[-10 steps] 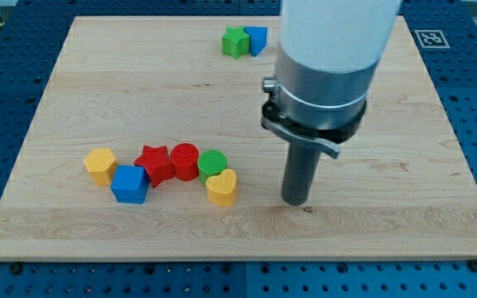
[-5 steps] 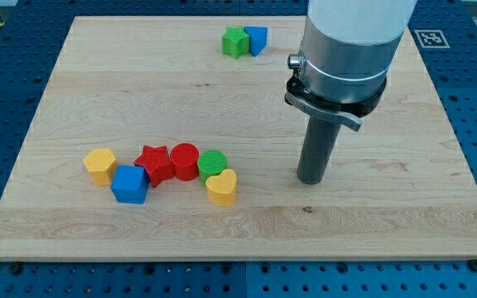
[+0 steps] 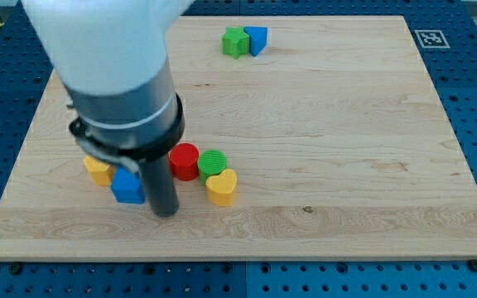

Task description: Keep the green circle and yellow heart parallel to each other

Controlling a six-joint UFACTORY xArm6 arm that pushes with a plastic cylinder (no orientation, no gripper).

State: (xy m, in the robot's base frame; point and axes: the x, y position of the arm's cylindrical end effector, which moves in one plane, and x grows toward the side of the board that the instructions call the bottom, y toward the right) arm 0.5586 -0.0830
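Note:
The green circle (image 3: 213, 162) sits on the wooden board in the lower middle, touching the yellow heart (image 3: 221, 187) just below and to its right. A red circle (image 3: 184, 161) touches the green circle's left side. My tip (image 3: 165, 213) rests on the board left of the yellow heart and below the red circle, right beside a blue cube (image 3: 127, 188). The rod hides the red star.
A yellow block (image 3: 98, 171) lies left of the blue cube, partly hidden by the arm. A green block (image 3: 236, 41) and a blue block (image 3: 256, 39) sit together at the view's top. The board's bottom edge (image 3: 238, 258) is near the tip.
The arm has swung from the right of the blocks across to their left. The tip now stands beside the blue cube. The blocks have not visibly moved.

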